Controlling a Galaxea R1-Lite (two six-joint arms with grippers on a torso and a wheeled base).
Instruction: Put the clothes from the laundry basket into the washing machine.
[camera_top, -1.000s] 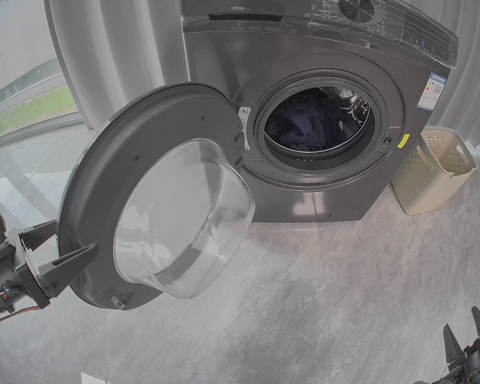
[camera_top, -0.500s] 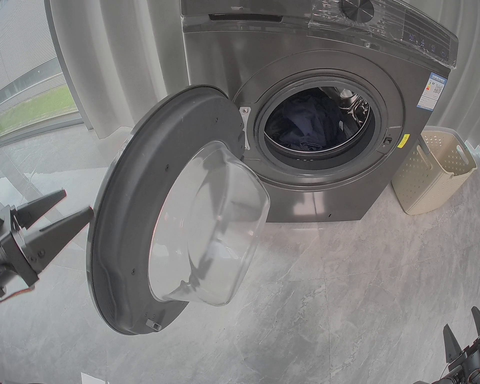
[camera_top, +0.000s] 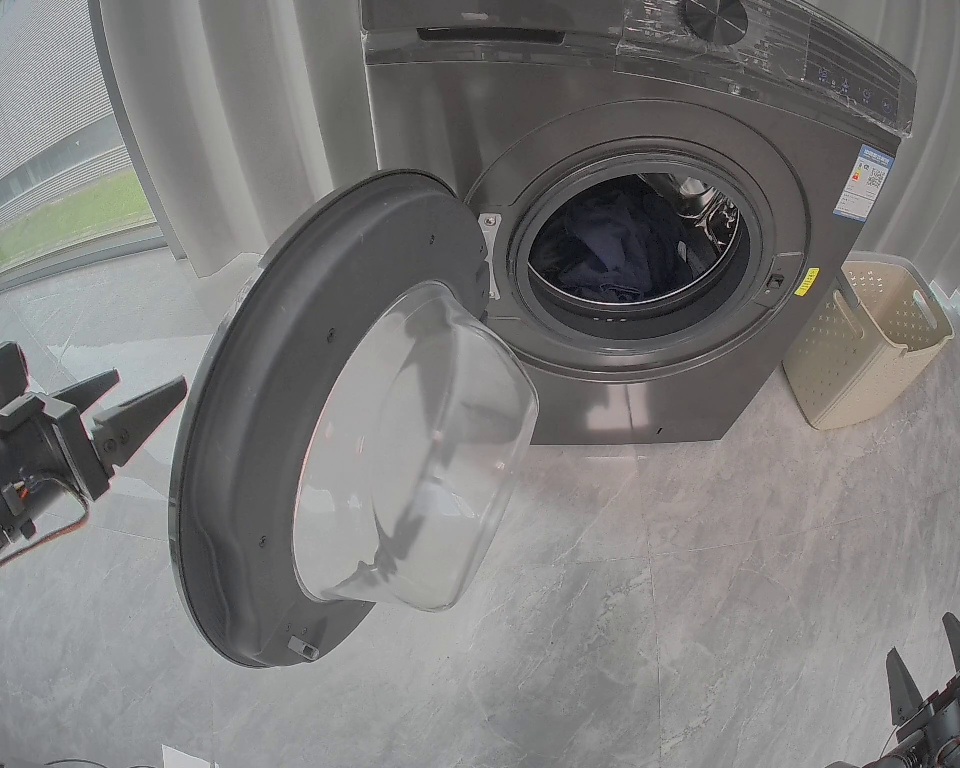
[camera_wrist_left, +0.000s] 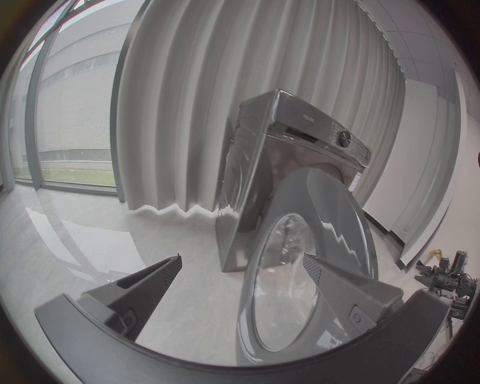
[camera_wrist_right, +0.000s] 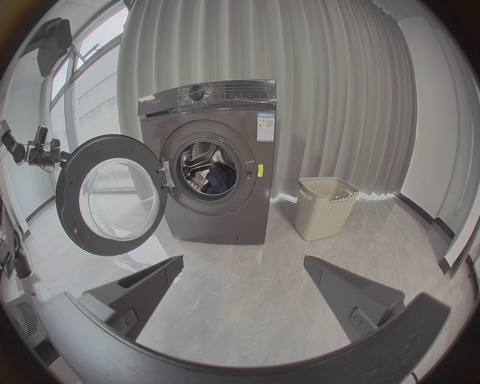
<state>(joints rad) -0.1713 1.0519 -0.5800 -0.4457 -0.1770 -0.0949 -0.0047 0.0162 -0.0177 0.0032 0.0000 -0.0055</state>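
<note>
The grey washing machine (camera_top: 640, 110) stands with its round door (camera_top: 330, 420) swung partway open on its left hinge. Dark blue clothes (camera_top: 615, 245) lie in the drum. A cream laundry basket (camera_top: 868, 340) stands on the floor against the machine's right side, and no clothes show inside it (camera_wrist_right: 325, 207). My left gripper (camera_top: 150, 380) is open just left of the door's outer rim, apart from it. In the left wrist view the door's outer face (camera_wrist_left: 300, 260) sits beyond the left gripper (camera_wrist_left: 242, 265). My right gripper (camera_top: 922, 640) is open, low at the front right, far from the machine (camera_wrist_right: 215, 165).
White curtains (camera_top: 240, 120) hang behind the machine, with a window (camera_top: 60, 170) at the far left. Grey marble floor (camera_top: 650, 600) spreads between me and the machine. The open door sticks out over the floor on the left.
The door has swung some way toward the machine. My left gripper, which straddled the door's rim a second ago, has come off it and moved to the door's left side. The right arm is still.
</note>
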